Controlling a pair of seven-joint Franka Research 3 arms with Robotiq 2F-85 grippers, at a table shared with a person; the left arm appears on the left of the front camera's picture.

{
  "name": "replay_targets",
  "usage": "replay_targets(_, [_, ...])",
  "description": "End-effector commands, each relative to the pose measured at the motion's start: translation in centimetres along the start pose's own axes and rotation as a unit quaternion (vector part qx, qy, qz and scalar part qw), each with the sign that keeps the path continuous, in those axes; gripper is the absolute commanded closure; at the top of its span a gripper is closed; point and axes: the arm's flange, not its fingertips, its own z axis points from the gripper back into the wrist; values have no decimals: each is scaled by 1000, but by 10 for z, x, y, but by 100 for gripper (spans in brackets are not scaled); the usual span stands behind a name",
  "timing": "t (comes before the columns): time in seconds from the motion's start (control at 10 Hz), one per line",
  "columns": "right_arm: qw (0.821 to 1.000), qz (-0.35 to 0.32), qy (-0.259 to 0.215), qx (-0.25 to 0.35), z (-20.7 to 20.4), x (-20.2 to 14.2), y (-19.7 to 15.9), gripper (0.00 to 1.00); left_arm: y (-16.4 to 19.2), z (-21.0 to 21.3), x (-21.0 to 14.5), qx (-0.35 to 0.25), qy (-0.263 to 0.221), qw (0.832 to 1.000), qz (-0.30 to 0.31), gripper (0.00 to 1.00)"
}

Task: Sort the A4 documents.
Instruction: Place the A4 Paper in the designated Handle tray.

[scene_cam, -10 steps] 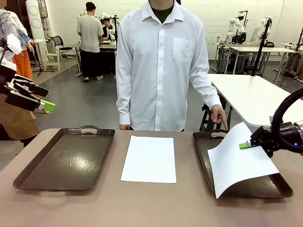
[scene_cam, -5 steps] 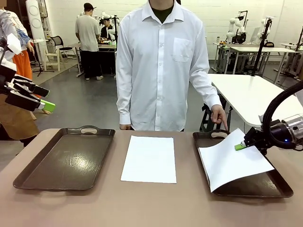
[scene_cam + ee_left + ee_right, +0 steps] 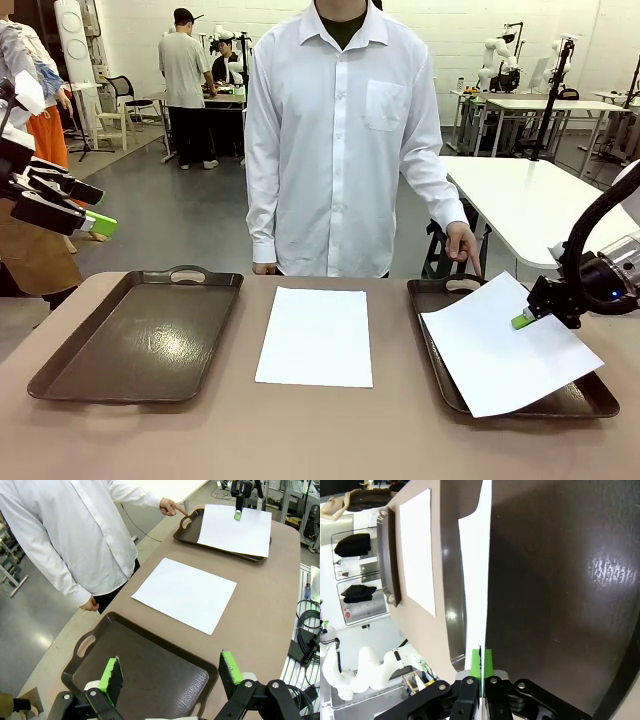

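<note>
Lowered flatter over the right tray (image 3: 428, 340), the sheet (image 3: 505, 360) stays pinched in the right gripper (image 3: 521, 321).

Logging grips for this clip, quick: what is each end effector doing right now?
Left end effector: open, holding nothing.
Right end effector: shut on a sheet over the right tray.

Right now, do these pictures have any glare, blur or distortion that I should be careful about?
Front view: even light, everything sharp, including the held sheet. Left wrist view: wide-angle stretch, pale sheen on the left tray. Right wrist view: rolled sideways, bright glare patch on the right tray, the right hand gripping the sheet edge-on.
</note>
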Motion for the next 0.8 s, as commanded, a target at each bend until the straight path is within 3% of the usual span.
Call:
replay_targets(0.0, [1000, 0, -3, -7, -3, 11, -7, 99, 2, -2, -1, -3, -4, 1000, -3, 0])
replay_targets(0.4, [998, -10, -70, -5, 0, 13, -19, 99, 2, -2, -1, -3, -4, 1000, -3, 0])
replay_targets(0.7, [997, -8, -77, 12, -4, 18, -19, 99, 2, -2, -1, -3, -4, 1000, -3, 0])
